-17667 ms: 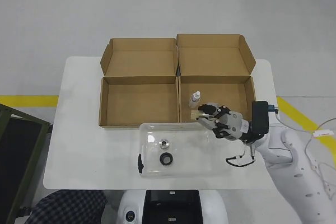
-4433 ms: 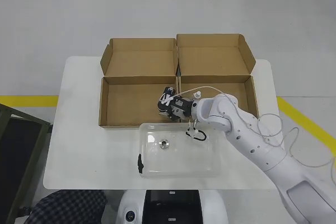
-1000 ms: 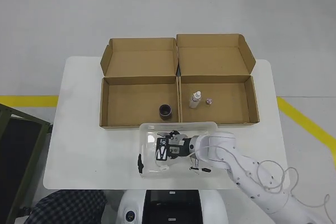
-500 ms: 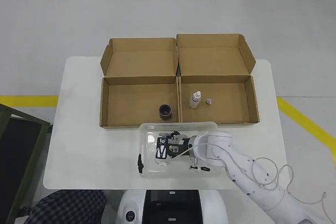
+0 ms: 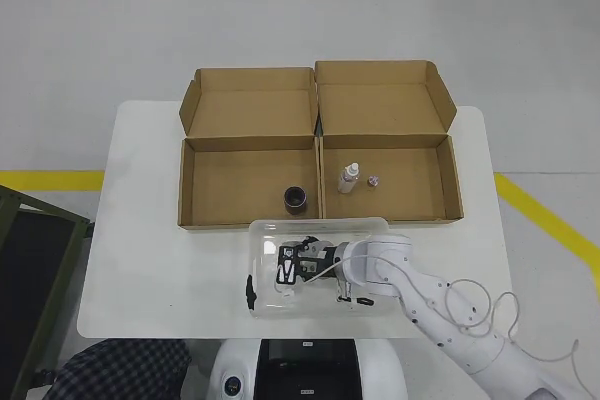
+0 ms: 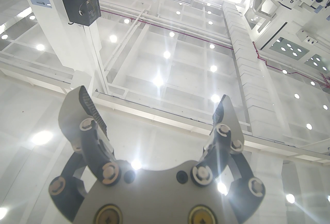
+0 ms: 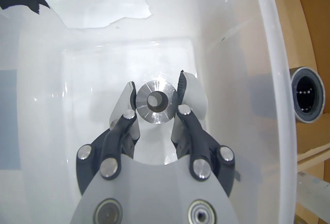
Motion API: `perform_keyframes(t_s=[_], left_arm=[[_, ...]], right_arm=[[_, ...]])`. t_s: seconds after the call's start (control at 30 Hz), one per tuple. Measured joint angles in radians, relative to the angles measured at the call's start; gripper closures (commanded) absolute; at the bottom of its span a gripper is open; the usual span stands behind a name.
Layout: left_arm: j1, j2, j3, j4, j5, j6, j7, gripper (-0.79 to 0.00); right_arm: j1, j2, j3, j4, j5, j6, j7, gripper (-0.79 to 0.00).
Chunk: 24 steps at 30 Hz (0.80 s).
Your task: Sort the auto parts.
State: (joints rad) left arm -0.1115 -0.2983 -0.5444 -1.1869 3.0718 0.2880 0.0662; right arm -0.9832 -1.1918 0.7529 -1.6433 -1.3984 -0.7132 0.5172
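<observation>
now clamped in the right gripper (image 7: 156, 83): a shiny silver flanged metal disc with a round bore (image 7: 154, 102), pinched at both edges, low inside the clear rectangular plastic bin (image 7: 270, 29). just beyond the bin, in a brown cardboard box (image 5: 240, 185): a black cylindrical bearing (image 5: 296, 198). elsewhere, with left gripper (image 6: 153, 96) spread wide, gripping nothing.

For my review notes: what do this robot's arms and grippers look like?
The right arm is smooth white, with a thin white cable looped alongside. The right gripper and left gripper match: grey metal base plate with screws, black linkages, two pale grey fingers with black ribbed pads.
</observation>
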Motion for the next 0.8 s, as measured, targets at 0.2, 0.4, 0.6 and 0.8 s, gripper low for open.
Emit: perform_keyframes(t_s=[0.2,0.4,0.6,0.8], left_arm=[[0.0,0.0,0.0,0.0,0.0,0.0,0.0,-0.785],[0.0,0.0,0.0,0.0,0.0,0.0,0.0,-0.785],[0.0,0.0,0.0,0.0,0.0,0.0,0.0,-0.785],[0.0,0.0,0.0,0.0,0.0,0.0,0.0,-0.785]], right_arm=[[-0.01,0.005,0.017,-0.037,0.003,-0.018,-0.001,0.0],[-0.037,0.017,0.06,-0.099,0.023,-0.044,-0.011,0.0],[-0.069,0.032,0.11,-0.179,0.023,-0.053,-0.005,0.0],[-0.114,0.049,0.177,-0.261,0.042,-0.063,-0.014,0.0]])
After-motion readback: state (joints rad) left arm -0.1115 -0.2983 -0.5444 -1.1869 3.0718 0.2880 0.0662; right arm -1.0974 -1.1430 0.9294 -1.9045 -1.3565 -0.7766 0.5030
